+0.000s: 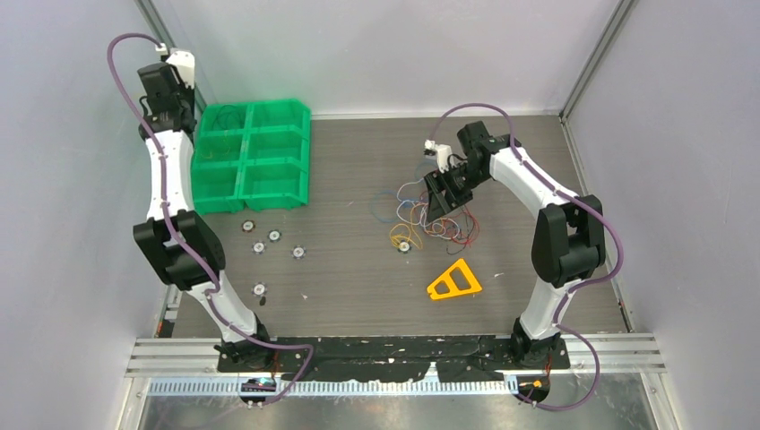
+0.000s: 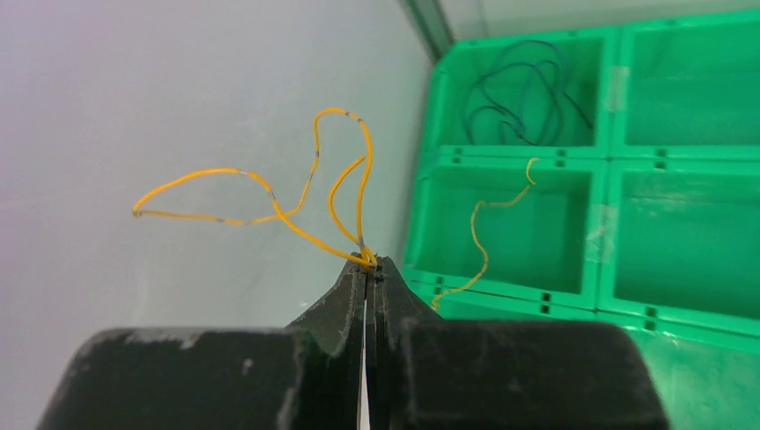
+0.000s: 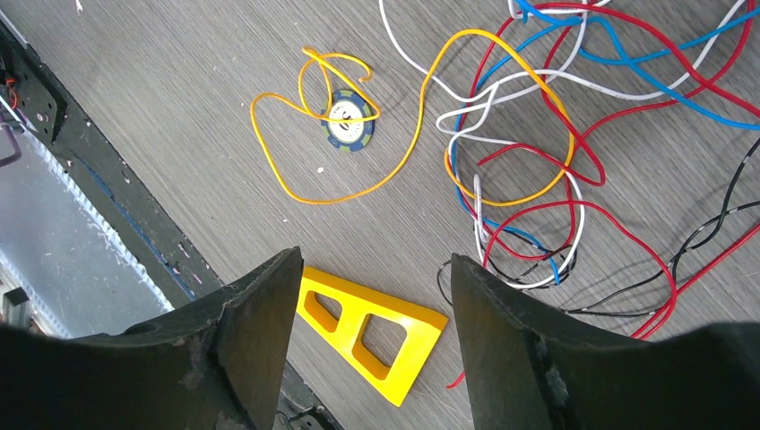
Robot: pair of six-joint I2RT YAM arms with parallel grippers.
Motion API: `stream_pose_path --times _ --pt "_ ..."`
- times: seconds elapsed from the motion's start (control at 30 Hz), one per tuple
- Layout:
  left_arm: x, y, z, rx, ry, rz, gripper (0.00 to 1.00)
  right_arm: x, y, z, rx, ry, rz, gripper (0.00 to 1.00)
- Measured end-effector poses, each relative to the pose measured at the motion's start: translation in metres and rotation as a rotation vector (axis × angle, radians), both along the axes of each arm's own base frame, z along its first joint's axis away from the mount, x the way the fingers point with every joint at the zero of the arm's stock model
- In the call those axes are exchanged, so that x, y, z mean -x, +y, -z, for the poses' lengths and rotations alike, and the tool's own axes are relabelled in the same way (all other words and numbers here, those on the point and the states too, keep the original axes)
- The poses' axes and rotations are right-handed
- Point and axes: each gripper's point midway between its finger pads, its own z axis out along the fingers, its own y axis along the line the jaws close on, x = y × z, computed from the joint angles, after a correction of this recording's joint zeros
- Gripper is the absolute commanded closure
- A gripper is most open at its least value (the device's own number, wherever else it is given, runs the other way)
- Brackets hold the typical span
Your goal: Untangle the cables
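Note:
The cables (image 1: 430,210) lie in a loose tangle of red, blue, white, black and orange wires right of the table's middle, also in the right wrist view (image 3: 556,134). My right gripper (image 1: 439,202) hovers over the tangle, open and empty (image 3: 372,260). One orange wire (image 3: 305,170) loops round a poker chip (image 3: 349,121). My left gripper (image 2: 369,262) is shut on an orange cable (image 2: 269,193) that loops up in front of the wall, at the far left beside the green bin (image 1: 177,118). A blue cable (image 2: 524,90) and an orange cable (image 2: 479,233) lie in separate bin compartments.
A green six-compartment bin (image 1: 309,157) stands at the back left, but at the right in the left wrist view (image 2: 605,170). Several poker chips (image 1: 274,236) lie scattered left of the middle. A yellow triangular piece (image 1: 453,281) lies near the front, in front of the right jaws (image 3: 372,327).

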Motion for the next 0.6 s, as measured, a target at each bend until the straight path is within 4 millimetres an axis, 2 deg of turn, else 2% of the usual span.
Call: stream_pose_path --times 0.33,0.6 --pt "-0.02 -0.041 0.085 0.255 0.11 0.272 1.0 0.006 -0.01 0.01 0.004 0.042 0.023 0.33" --pt "-0.029 -0.054 0.16 0.541 0.259 0.329 1.0 0.008 -0.017 0.017 0.007 0.066 0.043 0.33"
